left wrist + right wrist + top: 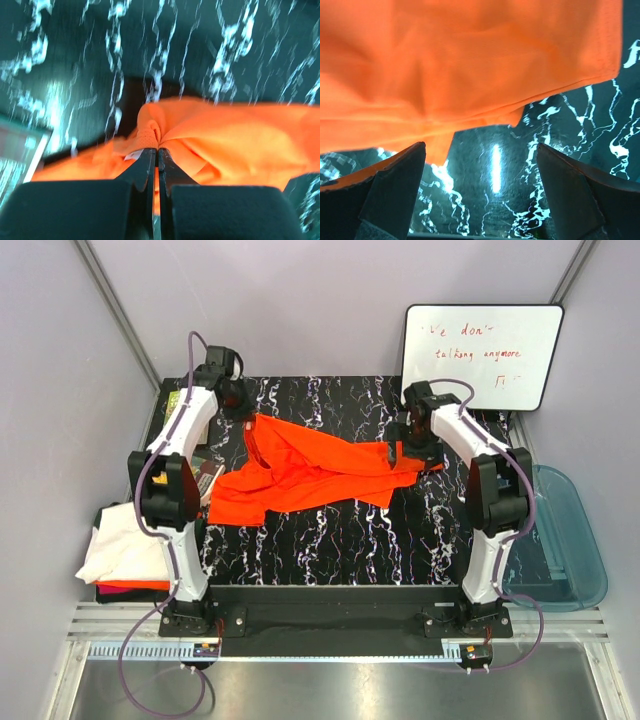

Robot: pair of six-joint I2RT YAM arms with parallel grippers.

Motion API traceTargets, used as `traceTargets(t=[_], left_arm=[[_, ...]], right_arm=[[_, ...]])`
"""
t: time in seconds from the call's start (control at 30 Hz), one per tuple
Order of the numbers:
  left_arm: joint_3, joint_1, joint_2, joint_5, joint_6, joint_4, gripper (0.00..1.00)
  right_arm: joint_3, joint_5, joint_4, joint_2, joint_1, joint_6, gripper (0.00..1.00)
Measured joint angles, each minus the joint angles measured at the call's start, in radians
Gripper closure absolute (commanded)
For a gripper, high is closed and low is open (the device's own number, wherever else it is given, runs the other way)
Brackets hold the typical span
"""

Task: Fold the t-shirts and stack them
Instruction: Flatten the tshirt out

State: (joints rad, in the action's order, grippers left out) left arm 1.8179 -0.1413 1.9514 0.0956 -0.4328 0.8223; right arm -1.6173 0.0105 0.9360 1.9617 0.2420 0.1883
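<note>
Left gripper (pixel 157 152) — jaws pressing together, pinching a bunched edge of the bright orange t-shirt (pixel 225 135). Right gripper (pixel 480 150) — jaws standing wide apart at the shirt's opposite end. The shirt is lying stretched across the black marbled table (pixel 330 535).

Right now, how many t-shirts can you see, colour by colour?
Bright orange t-shirt: 1
White t-shirt: 1
Red-orange t-shirt: 1
Total: 3 in view; any others under the white one are hidden.
</note>
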Motion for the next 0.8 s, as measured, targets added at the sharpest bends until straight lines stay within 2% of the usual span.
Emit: traceTargets(t=[0.23, 0.4, 0.43, 0.47, 0.5, 0.53, 0.7, 0.8], left_arm=[[0.233, 0.045, 0.184, 0.070, -0.033, -0.020, 1.00], [0.324, 0.069, 0.260, 0.128, -0.051, -0.031, 0.99], [0.330, 0.075, 0.269, 0.137, -0.055, -0.032, 0.92], [0.336, 0.083, 0.280, 0.146, -0.060, -0.032, 0.71], [0.346, 0.090, 0.295, 0.159, -0.068, -0.035, 0.19], [0.351, 0.102, 0.306, 0.167, -0.064, -0.040, 0.01], [0.425, 0.140, 0.400, 0.266, -0.088, -0.078, 0.01], [0.396, 0.150, 0.401, 0.315, -0.068, -0.102, 0.01]], right_arm=[[-0.002, -0.154, -0.013, 0.074, -0.002, 0.083, 0.02], [-0.005, -0.240, -0.020, 0.085, -0.037, 0.158, 0.03], [-0.008, -0.247, -0.025, 0.085, -0.048, 0.168, 0.03], [-0.010, -0.255, -0.030, 0.086, -0.063, 0.179, 0.03], [-0.013, -0.257, -0.035, 0.087, -0.078, 0.187, 0.03], [-0.017, -0.257, -0.039, 0.089, -0.092, 0.195, 0.03], [-0.047, -0.253, -0.061, 0.127, -0.137, 0.210, 0.02], [-0.050, -0.251, -0.068, 0.140, -0.138, 0.209, 0.02]])
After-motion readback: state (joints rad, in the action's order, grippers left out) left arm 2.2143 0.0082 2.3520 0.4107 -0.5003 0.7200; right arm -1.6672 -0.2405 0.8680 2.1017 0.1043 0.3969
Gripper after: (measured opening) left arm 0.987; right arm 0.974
